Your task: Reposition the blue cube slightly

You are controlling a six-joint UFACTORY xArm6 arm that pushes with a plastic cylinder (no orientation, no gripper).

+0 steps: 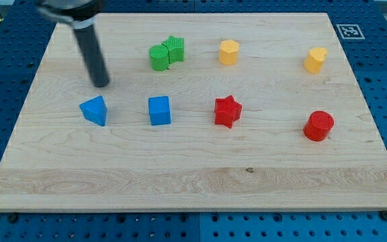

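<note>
Currently, relative to the blue cube [159, 110] on the worktop [193, 178]: my tip [101, 85], a bare rod tool grasping nothing, up-left; blue triangular block [95, 109] left; green blocks [166, 53] above; red star [227, 111] right.

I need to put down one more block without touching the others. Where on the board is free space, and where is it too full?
Free: the wide strip along the board's bottom, below the blue wedge, blue cube, red star and red cylinder. Also free: between the two yellow blocks. Crowded: the two touching green blocks, and around my tip, just above the wedge.
</note>
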